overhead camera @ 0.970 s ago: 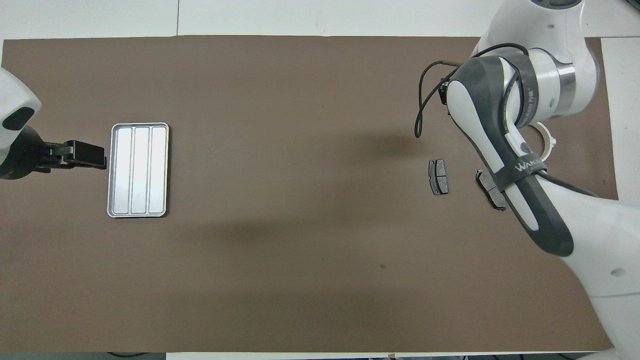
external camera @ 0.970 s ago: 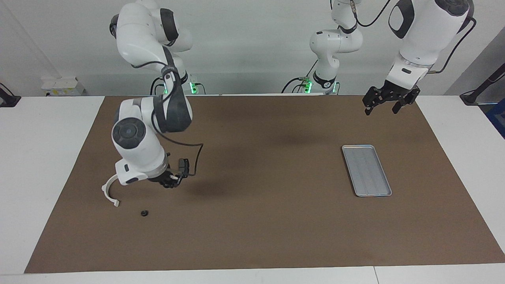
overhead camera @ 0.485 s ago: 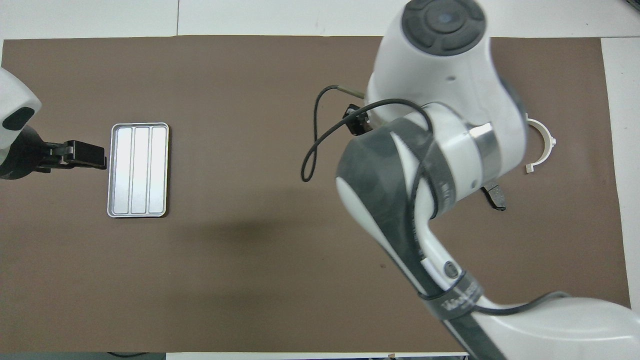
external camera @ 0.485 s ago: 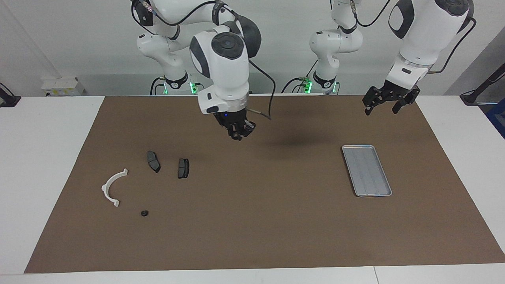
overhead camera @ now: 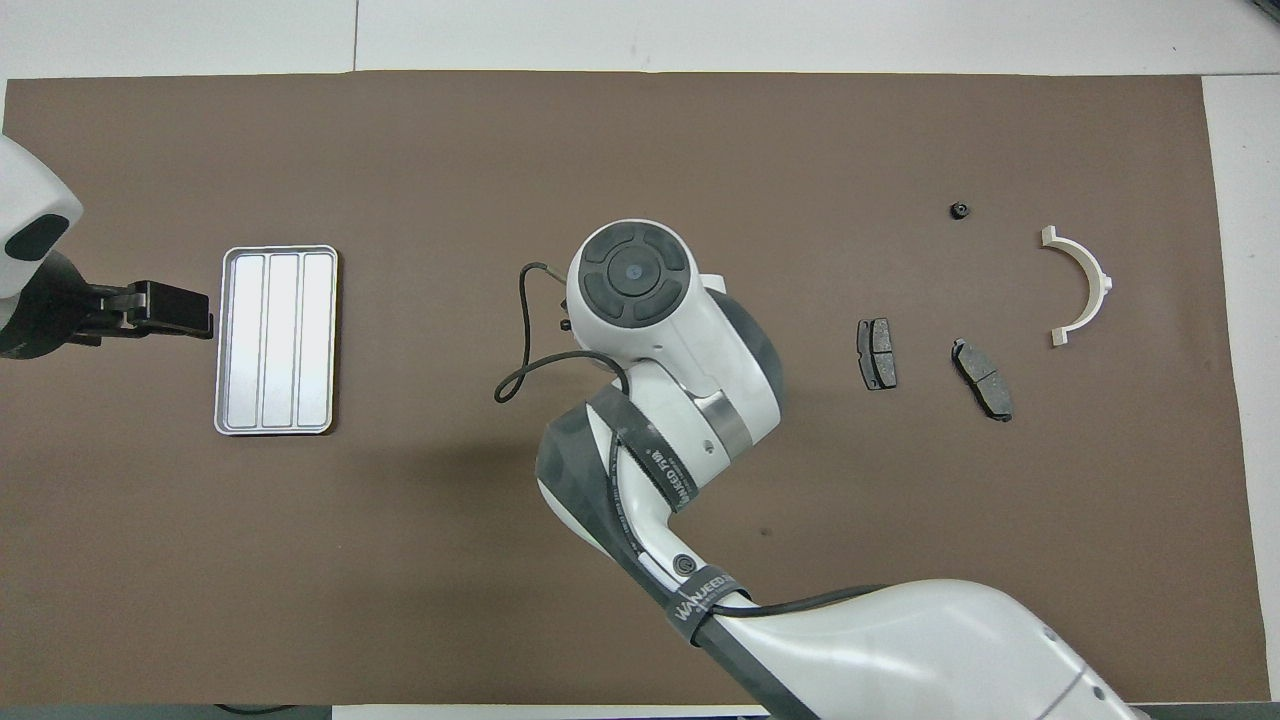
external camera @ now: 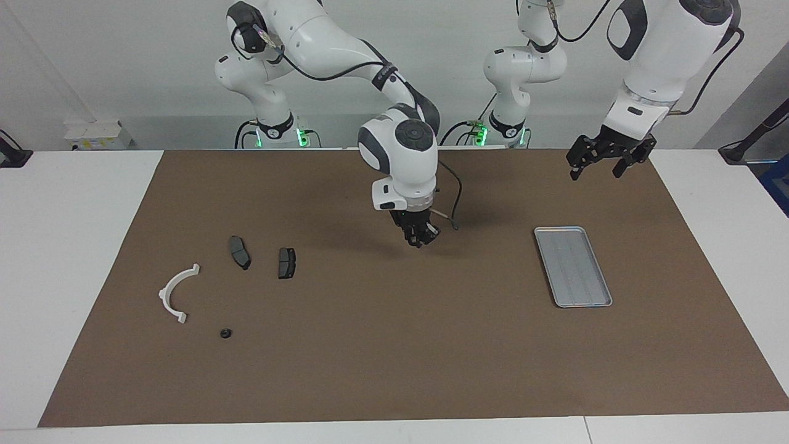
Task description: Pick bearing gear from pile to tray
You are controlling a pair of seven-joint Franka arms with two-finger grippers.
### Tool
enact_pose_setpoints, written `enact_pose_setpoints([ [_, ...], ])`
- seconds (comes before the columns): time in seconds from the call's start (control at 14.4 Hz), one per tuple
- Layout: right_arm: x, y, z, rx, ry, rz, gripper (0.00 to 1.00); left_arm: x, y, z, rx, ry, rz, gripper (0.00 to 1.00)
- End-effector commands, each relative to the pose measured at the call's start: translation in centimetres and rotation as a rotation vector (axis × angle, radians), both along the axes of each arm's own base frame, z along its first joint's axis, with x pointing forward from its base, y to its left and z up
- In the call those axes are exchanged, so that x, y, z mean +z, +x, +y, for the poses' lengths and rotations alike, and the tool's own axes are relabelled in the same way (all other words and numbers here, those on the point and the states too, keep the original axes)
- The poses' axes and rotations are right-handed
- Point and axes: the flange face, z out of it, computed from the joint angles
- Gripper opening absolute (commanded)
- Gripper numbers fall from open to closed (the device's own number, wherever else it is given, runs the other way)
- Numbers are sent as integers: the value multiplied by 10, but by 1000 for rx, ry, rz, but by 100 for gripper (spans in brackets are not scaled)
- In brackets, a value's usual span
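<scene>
**Ana:** Where was the gear (external camera: pixel 225 333) (overhead camera: pixel 959 211)?

**Ben:** It lay alone on the brown mat (external camera: pixel 394 357), well apart from the right end effector (external camera: pixel 420 239), off toward the right arm's end of the desk (external camera: pixel 61 246). Nothing touched it.

**Ana:** And the other loose parts?

**Ben:** The white arc (external camera: pixel 163 295) (overhead camera: pixel 1095 280) lay near the gear. It was flat, with its open side turned toward the two brake pads (external camera: pixel 240 252) (overhead camera: pixel 982 378). The pads lay side by side without touching, between the arc and the right end effector. The whole scatter sat on the same side of that end effector.

**Ana:** What was the right end effector doing?

**Ben:** It pointed down over bare mat near the middle of the desk, between the scatter and the tray (external camera: pixel 572 266) (overhead camera: pixel 277 340). Whether it was spread, pressed together or pinching something small could not be told. From overhead, the arm's own wrist hid it.

**Ana:** And the tray?

**Ben:** It sat flat on the mat toward the left arm's end, well apart from the right end effector. Only its ridges showed inside.

**Ana:** The other arm?

**Ben:** It waited. The left end effector (external camera: pixel 595 174) (overhead camera: pixel 190 312) hung in the air over the mat at the left arm's end. It was spread wide, gripped nothing and was clear of the tray.
</scene>
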Motion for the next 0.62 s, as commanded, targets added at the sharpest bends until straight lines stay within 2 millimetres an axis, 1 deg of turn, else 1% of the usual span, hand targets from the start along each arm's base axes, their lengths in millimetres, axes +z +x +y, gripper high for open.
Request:
enact_pose_setpoints([
  [0.0,-27,9,4,-18,-14,-21,0,2,-9,2,0,-5,6,100],
  [0.14,-24,17,2,-25,21,-61,0,2,-9,2,0,-5,6,100],
  [0.28,-33,18,1,-24,27,-74,0,2,-9,2,0,-5,6,100],
  [0.55,-34,18,1,-28,29,-72,0,4,-8,-5,-22,-6,-10,100],
])
